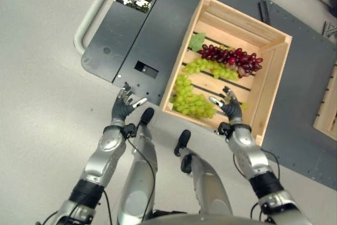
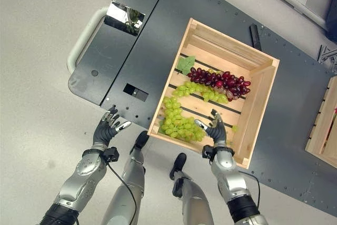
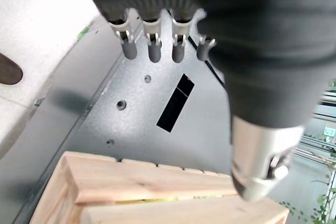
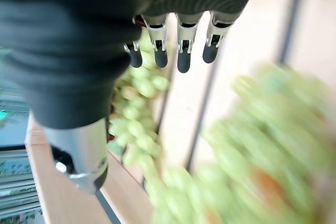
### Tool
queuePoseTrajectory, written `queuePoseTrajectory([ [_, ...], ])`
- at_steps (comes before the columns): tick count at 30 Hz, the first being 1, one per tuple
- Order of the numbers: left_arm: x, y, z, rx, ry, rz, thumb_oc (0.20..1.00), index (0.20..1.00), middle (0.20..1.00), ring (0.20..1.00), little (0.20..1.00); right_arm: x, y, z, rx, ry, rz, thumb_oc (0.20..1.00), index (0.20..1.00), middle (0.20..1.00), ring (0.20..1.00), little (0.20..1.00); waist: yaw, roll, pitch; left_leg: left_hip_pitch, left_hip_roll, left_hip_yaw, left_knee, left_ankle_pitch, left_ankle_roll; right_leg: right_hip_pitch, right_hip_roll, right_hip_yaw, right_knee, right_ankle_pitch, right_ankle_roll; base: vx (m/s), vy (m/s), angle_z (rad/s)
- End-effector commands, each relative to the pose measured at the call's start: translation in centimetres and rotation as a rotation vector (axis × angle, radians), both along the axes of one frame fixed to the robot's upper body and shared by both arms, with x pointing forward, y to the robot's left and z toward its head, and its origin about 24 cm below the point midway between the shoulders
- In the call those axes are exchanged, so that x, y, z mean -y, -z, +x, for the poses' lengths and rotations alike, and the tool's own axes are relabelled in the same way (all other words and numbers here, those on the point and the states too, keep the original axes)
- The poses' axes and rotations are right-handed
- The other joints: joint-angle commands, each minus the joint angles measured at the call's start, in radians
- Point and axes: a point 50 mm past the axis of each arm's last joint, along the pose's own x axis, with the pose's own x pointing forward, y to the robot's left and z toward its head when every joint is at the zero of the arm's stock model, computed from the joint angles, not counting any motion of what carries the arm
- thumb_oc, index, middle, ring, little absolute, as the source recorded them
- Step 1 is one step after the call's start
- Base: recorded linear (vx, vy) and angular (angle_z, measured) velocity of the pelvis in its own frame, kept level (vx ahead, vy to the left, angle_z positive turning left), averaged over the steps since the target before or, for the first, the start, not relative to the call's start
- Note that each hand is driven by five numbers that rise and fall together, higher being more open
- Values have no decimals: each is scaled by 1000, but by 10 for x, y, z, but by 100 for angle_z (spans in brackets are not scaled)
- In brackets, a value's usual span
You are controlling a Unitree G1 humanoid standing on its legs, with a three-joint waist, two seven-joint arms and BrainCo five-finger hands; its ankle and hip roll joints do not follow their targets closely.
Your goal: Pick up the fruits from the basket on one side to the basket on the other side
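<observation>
Release step, with the grapes just let go.

Grapes lie in the wooden crate [image 1: 274,72] on the dark grey platform [image 1: 158,30]: a red bunch [image 1: 231,58] toward the crate's far side, a green bunch [image 1: 210,68] just beside it and touching it, and a second green bunch [image 1: 190,100] at the crate's near wall. The right hand [image 1: 230,106] hovers inside the crate's near edge, just beside that near green bunch, fingers straight and spread wide, holding nothing. The left hand [image 1: 124,105] hangs outside the crate over the platform's edge, fingers likewise relaxed and empty. A second wooden crate [image 2: 326,125] sits well apart on the right hand's side, likely the source. Judging by this, the next move calls for raising the empty right hand out of the crate and moving it off to its right, leaving the green bunches in the crate.
</observation>
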Motion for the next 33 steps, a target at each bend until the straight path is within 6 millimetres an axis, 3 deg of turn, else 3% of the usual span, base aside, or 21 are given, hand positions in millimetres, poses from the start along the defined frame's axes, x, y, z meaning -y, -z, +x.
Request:
queuePoseTrajectory([
  [1,-2,-29,-3,154,-13,37,1000,1000,1000,1000,1000,22,-36,3,150,84,-72,1000,1000,1000,1000,1000,7,-20,-6,35,-44,9,-123,19,92,-63,-70,19,-32,64,42,0,0,0],
  [6,-1,-23,-3,131,0,34,1000,1000,1000,1000,1000,31,-59,17,196,122,-159,1000,1000,1000,1000,1000,16,-27,-6,64,-45,16,-118,-2,98,-36,-72,26,-34,58,46,24,-2,-1],
  [10,-3,-17,-4,101,2,31,1000,1000,1000,1000,1000,40,-88,33,253,140,-207,1000,1000,1000,1000,1000,24,-43,-6,94,-55,25,-111,-9,109,5,-78,39,-58,78,55,13,31,1],
  [13,-6,-12,-5,80,2,37,1000,1000,1000,1000,1000,42,-96,41,252,134,-230,1000,1000,1000,1000,1000,28,-49,-6,119,-60,36,-113,-16,114,34,-82,48,-72,85,63,40,86,-9],
  [14,-9,-10,-5,65,3,54,1000,1000,1000,1000,1000,45,-109,45,269,135,-270,1000,1000,1000,1000,1000,31,-51,-6,148,-62,46,-113,-22,118,56,-88,55,-65,87,70,73,118,-22],
  [17,-14,-8,-5,53,-5,68,1000,1000,1000,1000,1000,49,-117,50,269,129,-308,1000,1000,1000,1000,1000,34,-48,-6,202,-62,66,-130,-27,130,63,-100,73,-7,94,90,64,127,-20],
  [20,-21,-3,-7,28,-25,90,1000,1000,1000,1000,1000,54,-134,56,273,128,-404,1000,1000,1000,1000,1000,21,-25,-6,295,-59,111,-152,-53,157,24,-127,100,193,168,138,73,188,-36],
  [21,-21,-1,-7,17,-16,104,1000,1000,1000,1000,1000,56,-145,62,267,131,-467,1000,1000,1000,1000,1000,7,-4,-6,342,-51,108,-170,-65,163,-28,-98,130,234,184,143,119,147,-60],
  [24,-20,-1,-5,17,-8,108,1000,1000,1000,1000,1000,59,-155,66,261,128,-528,1000,1000,1000,1000,1000,-13,3,-6,371,-59,106,-184,-66,163,-81,-40,139,169,179,121,109,58,-40],
  [25,-20,-1,-5,13,-4,108,1000,1000,1000,1000,1000,67,-155,66,237,129,-561,1000,1000,1000,1000,1000,-35,-15,-6,392,-83,110,-188,-79,163,-107,-38,117,57,202,116,165,38,8],
  [27,-18,1,-5,6,5,110,1000,1000,1000,1000,1000,70,-153,66,215,125,-584,1000,1000,1000,1000,1000,-46,-21,-6,404,-91,109,-187,-87,164,-113,-36,96,-13,225,119,230,-44,4],
  [29,-17,3,-6,0,12,109,1000,1000,1000,1000,1000,75,-154,65,195,123,-624,1000,1000,1000,1000,1000,-72,-17,-6,420,-104,90,-170,-108,170,-130,-4,114,-83,252,121,268,-71,52],
  [30,-13,6,-7,-10,33,105,1000,1000,1000,1000,1000,85,-152,63,161,127,-669,1000,1000,1000,1000,1000,-94,-14,-6,425,-128,56,-137,-122,172,-143,26,183,-68,252,119,112,-29,50],
  [33,-8,8,-6,-17,48,99,1000,1000,1000,1000,1000,97,-154,60,131,136,-719,1000,1000,1000,1000,1000,-92,-27,-16,414,-152,51,-120,-139,170,-87,19,198,-107,243,93,99,-125,-15],
])
